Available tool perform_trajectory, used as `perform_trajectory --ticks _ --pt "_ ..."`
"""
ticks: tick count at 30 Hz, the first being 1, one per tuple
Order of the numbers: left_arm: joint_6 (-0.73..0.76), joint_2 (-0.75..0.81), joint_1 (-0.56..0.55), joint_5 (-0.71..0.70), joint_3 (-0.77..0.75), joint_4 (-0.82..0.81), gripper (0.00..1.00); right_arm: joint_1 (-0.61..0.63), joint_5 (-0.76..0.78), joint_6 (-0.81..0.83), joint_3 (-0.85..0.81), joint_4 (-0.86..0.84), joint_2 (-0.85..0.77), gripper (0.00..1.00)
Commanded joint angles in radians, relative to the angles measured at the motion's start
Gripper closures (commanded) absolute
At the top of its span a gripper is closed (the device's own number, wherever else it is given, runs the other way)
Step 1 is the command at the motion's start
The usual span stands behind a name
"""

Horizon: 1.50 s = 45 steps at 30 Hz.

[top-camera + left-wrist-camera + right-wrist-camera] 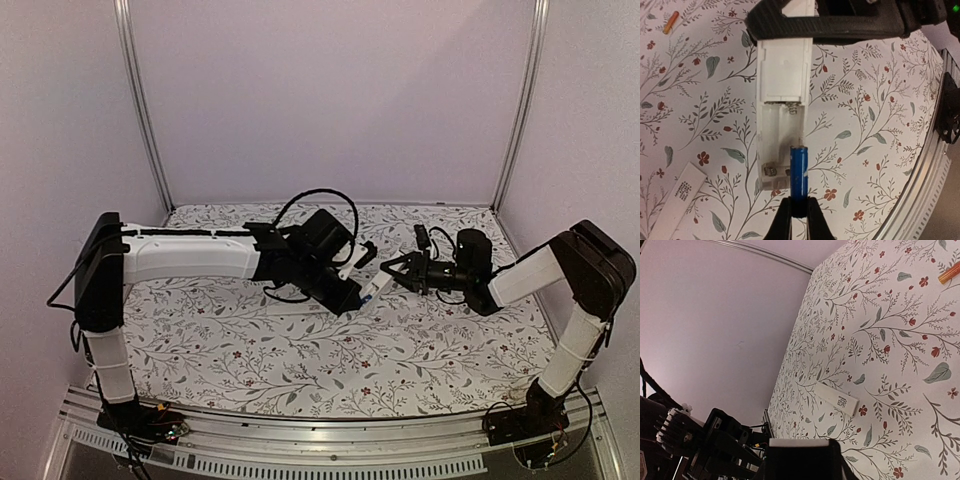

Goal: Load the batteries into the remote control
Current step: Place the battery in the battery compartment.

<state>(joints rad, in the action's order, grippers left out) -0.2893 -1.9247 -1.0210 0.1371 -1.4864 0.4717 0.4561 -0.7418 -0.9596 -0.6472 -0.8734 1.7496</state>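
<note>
The left gripper [799,209] clamps the smooth blue battery [799,170], its tip at the open recess of the slim white plastic remote control [782,90]; the right gripper [393,273] clasps the remote mid-table; the orange-red battery [670,22] lies well apart on floral cloth [880,125].

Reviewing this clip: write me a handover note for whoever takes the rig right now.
Left claw: shut on the blue battery, its tip at the open recess, not seated.
Right claw: shut on the remote.
Orange battery and a white strip, likely the cover, lie on the table.
Done: recess open, first battery picked up.
Left: seat both batteries.
</note>
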Motion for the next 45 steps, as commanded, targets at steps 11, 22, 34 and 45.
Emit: perform_trajectory --ticks 11,22,34,45 --pt "0.007 -0.037 0.002 -0.045 -0.064 0.062 1.0 0.019 -0.05 -0.09 0.017 -0.186 0.042 1.0" --pt "0.037 -0.067 -0.005 -0.025 -0.098 0.07 1.0 0.022 -0.072 -0.17 0.014 -0.304 0.092 1.0" --pt "0.04 -0.091 -0.005 -0.047 -0.128 0.075 0.94 0.038 -0.082 -0.2 0.004 -0.334 0.103 1.0" --pt "0.054 -0.093 -0.007 -0.024 -0.134 0.082 0.85 0.038 -0.089 -0.235 0.001 -0.377 0.117 1.0"
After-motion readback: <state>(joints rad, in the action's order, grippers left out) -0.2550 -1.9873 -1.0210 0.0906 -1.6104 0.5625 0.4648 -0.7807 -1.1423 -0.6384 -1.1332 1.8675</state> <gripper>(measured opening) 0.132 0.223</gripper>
